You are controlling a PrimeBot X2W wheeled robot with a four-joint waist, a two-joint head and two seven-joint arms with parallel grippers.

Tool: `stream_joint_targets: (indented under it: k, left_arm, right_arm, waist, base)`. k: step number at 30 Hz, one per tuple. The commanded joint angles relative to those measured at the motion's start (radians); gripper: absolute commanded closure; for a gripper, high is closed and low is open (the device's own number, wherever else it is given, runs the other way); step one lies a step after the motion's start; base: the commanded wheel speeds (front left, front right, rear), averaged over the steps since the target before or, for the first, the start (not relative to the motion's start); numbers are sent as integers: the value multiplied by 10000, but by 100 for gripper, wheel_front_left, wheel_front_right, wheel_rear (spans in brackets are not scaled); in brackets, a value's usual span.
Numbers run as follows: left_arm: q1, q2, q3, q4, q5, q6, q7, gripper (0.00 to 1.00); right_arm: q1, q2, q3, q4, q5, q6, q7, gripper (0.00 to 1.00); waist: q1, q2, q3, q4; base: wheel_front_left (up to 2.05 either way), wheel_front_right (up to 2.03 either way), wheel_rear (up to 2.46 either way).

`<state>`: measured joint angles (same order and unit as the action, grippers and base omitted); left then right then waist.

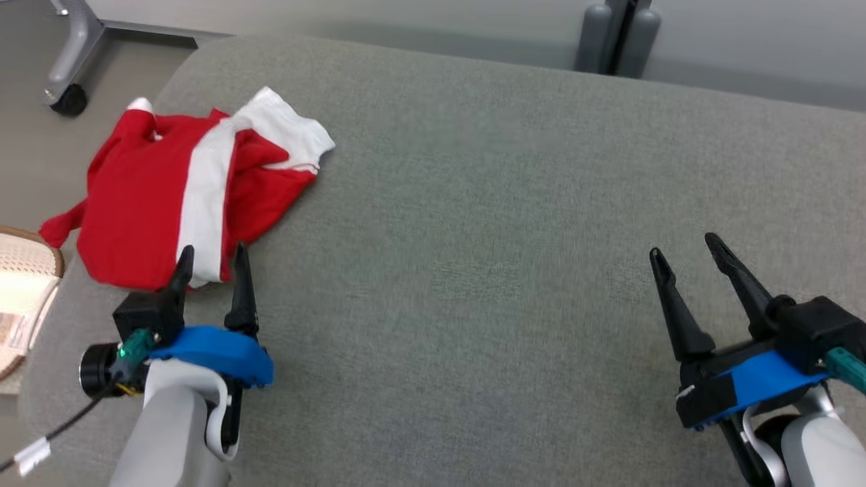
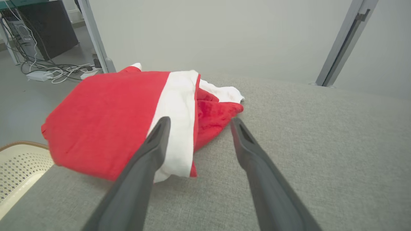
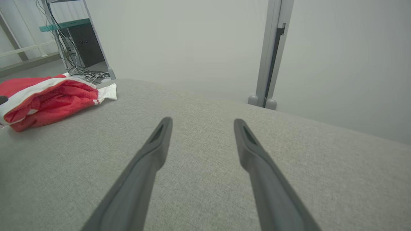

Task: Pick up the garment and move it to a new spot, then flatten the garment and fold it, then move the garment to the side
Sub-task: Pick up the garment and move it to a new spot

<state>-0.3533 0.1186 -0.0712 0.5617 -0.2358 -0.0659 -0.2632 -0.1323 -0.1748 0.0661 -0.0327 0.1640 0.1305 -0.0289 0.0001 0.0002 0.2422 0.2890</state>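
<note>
One red-and-white garment point(image 1: 149, 196), crumpled at the grey table's point(image 1: 473, 237) far left, left gripper point(image 1: 214, 249) at its near edge, fingers apart, right gripper point(image 1: 683, 246) well right, fingers apart, empty.

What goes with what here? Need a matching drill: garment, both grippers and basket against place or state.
1 red-and-white garment
2 left gripper
3 right gripper
4 perforated basket

A open over bare grey tabletop, away from the garment
B beside the tabletop's left edge, lower than it
C bunched at the tabletop's left end
D open, fingertips at the garment's near edge

Pairs: 1-C, 2-D, 3-A, 4-B
</note>
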Motion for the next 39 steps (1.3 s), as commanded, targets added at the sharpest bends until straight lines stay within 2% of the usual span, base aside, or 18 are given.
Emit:
stream_joint_targets:
  k: [1, 12, 13, 15, 19, 32, 39]
  left_arm:
    - [-510, -2, 11, 460, -42, -73, -24, 0]
    - [-3182, 314, 76, 4352, -384, -342, 35, 0]
    - [-3327, 341, 73, 4575, -429, -383, 30, 27]
    - [-3532, 391, 71, 4846, -462, -412, 2, 100]
    - [-3444, 499, 292, 4365, -524, -345, -33, 100]
    - [-500, 600, 1278, -85, 164, 20, -29, 100]
    - [887, 484, 1064, -1685, 492, 58, -31, 100]
  right_arm:
    - [-263, -146, -21, -110, -29, 4, 14, 0]
    - [-811, -553, -186, -382, 40, 4, 139, 0]
    - [-834, -567, -184, -362, 46, 4, 131, 0]
    - [-865, -588, -204, -320, 54, 3, 107, 0]
    - [-730, -450, -265, -207, 43, 4, -7, 0]
    - [88, 240, -127, 319, 32, 4, -487, 0]
    - [629, 563, -161, 445, 144, 3, -592, 0]
  waist:
    - [-1, -2, 437, 143]
    - [-1, -2, 1644, 29]
    - [-1, -2, 1659, 24]
    - [-1, -2, 1658, 19]
    - [-1, -2, 1434, 8]
    - [-1, -2, -733, -274]
    - [-1, -2, -1597, -573]
  base:
    - [0, 0, 0]
    - [0, 0, 0]
    - [0, 0, 0]
    - [0, 0, 0]
    - [0, 0, 0]
    - [0, 0, 0]
    - [0, 0, 0]
